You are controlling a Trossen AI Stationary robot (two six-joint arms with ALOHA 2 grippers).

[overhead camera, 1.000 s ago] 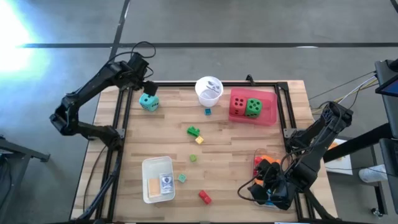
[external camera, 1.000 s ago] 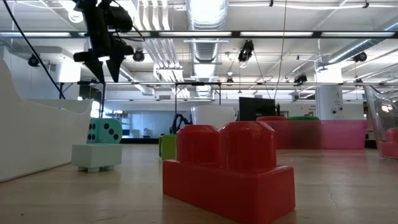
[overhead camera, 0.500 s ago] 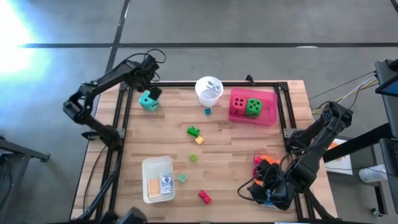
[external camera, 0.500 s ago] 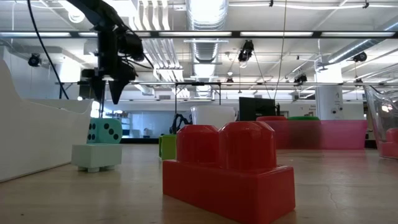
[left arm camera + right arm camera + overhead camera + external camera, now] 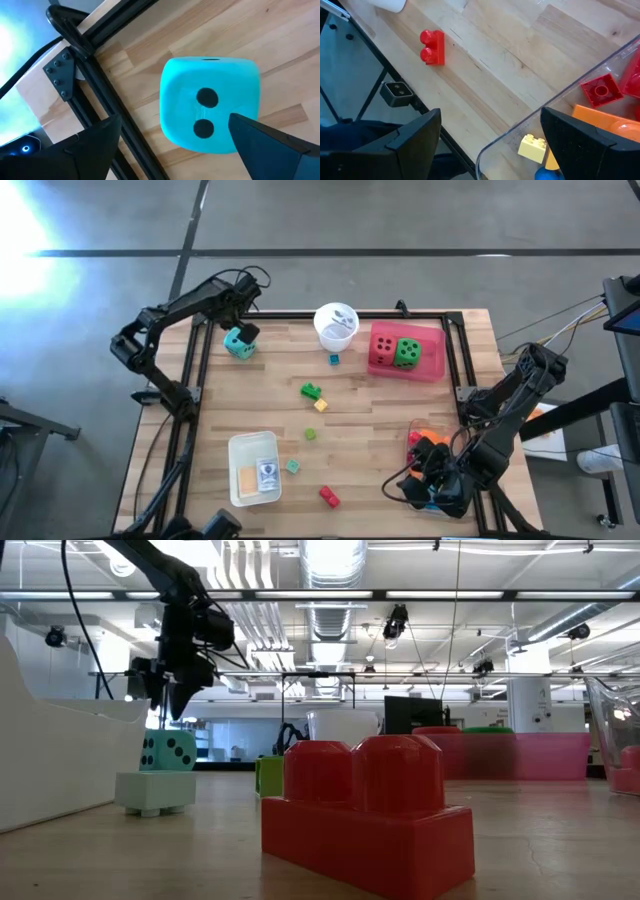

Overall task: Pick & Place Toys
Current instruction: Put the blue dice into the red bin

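Your left gripper (image 5: 240, 326) hangs just above the teal die (image 5: 238, 343) with its fingers spread wide, one on each side, holding nothing; the low view shows a gap between tips and die. That die sits at about 10 o'clock on the table (image 5: 380, 440), close beside the black frame rail (image 5: 95, 95) at the edge, with open wood toward the centre. Your right gripper (image 5: 440, 480) waits at 4 o'clock over the clear tray (image 5: 555, 100) of bricks, fingers apart and empty.
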